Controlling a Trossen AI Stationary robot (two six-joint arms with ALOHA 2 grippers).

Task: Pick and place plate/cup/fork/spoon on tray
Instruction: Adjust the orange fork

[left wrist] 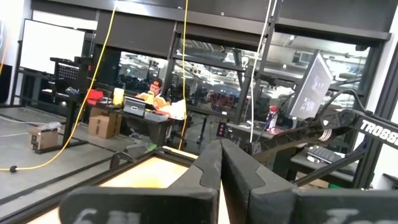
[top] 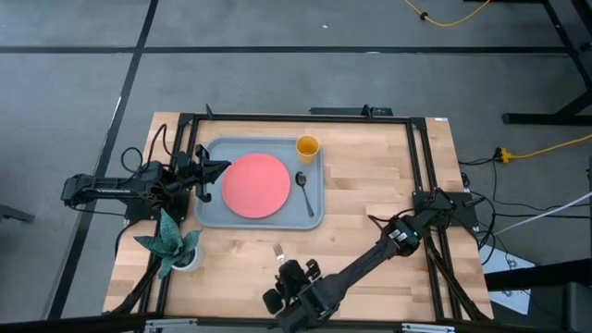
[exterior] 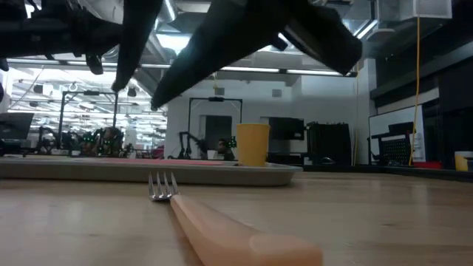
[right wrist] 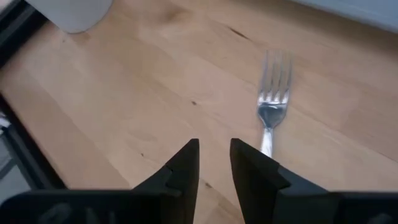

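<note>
One piece remains off the tray (top: 205,215): the fork (right wrist: 272,111) lies just beside the right pincer (right wrist: 214,163), tines pointing away, fingers narrowly parted.

arms: two, dark black, thin, made of long straight parts | left gripper (left wrist: 221,163): two flat black fingers | right gripper (right wrist: 214,163): two black pointed fingers | marking: white letters "TROSS" on the far arm

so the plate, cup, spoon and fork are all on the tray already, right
Not quite. The plate, cup and spoon are on the tray, but the fork lies on the bare table, in front of the tray near the right gripper. The high view shows this.
</note>
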